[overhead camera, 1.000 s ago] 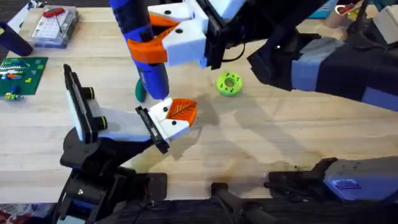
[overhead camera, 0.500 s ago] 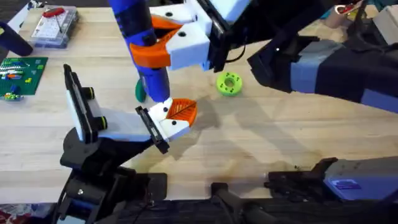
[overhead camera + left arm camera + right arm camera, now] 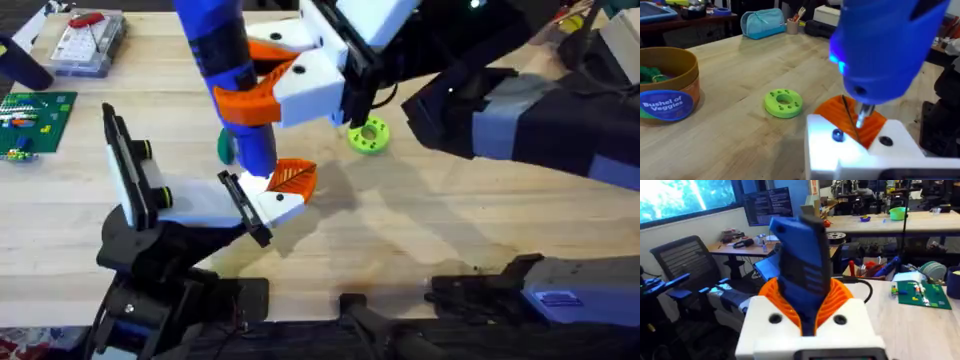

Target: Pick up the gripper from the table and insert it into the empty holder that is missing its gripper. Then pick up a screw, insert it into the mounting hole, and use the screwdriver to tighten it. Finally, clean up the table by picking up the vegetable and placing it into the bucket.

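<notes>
Some veg in bucket; screwdriver w/ bit down at L end effector (open/closed: can't tell), clamped by R end effector — prob. tightening stage, cleanup left.

The overhead camera looked down and forward over the bench. Both wrist cameras sat close to the screwdriver, the left facing across the bench, the right facing the room.

Blue screwdriver upright (bit down)
</notes>
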### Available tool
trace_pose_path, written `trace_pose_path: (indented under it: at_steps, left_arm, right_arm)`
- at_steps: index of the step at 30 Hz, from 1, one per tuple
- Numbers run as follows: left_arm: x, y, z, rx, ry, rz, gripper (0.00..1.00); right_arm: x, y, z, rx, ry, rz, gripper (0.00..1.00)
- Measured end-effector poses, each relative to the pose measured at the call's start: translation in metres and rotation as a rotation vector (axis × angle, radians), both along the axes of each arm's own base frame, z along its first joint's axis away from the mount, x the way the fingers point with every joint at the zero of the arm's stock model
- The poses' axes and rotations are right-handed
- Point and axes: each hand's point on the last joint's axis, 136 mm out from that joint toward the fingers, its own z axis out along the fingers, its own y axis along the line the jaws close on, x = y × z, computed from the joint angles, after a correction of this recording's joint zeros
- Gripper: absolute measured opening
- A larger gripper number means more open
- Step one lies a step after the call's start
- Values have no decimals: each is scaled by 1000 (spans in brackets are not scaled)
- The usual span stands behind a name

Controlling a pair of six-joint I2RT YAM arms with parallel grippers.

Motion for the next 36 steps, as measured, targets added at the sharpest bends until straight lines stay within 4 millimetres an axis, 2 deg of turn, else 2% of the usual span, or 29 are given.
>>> trace_pose_path:
  at_steps: [8, 36]
  left_arm:
    - [0, 0, 0, 0, 0, 0, 17]
    - [0, 0, 0, 0, 0, 0, 17]
  right_arm:
    - [-1, 2, -6, -8, -9, -1, 85]
    - [1, 3, -8, 3, -51, -19, 86]
